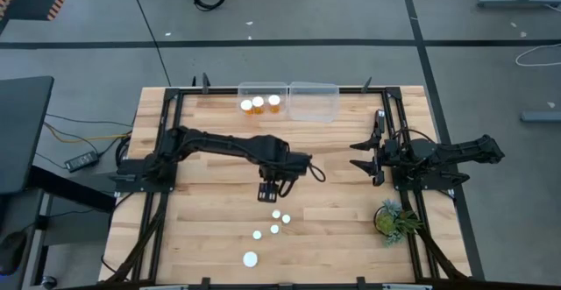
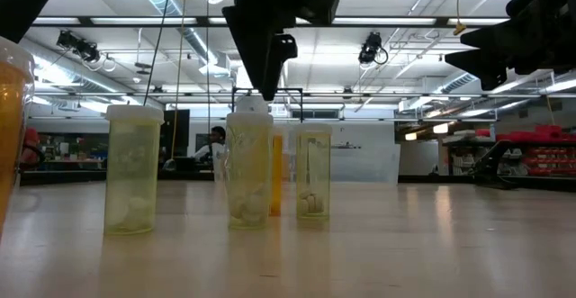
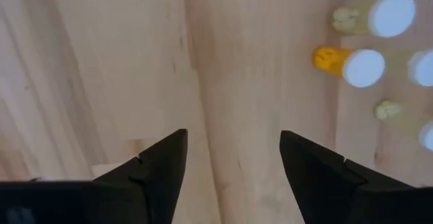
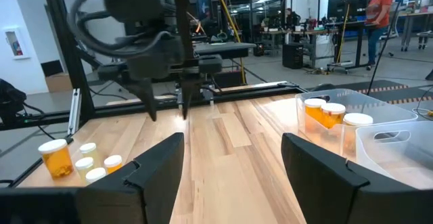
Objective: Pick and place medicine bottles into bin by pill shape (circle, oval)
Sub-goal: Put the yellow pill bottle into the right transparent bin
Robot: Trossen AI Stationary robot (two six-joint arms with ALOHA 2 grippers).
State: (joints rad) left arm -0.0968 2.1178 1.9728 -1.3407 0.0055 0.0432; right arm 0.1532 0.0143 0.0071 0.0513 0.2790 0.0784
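Three medicine bottles (image 1: 259,105) are already sitting in the left bin (image 1: 263,101); from above you are seeing five more (image 1: 273,222) waiting on the table (image 1: 210,229), well short of that bin, with the left hand (image 1: 271,191) hovering nearest them, released and empty. At table height, the left hand only lines up with one upright bottle (image 2: 249,167), hanging off to the side of it; no readable labels. Your left wrist view is showing spread fingers over bare wood. The right hand (image 4: 232,158), released, is idling beside the bins.
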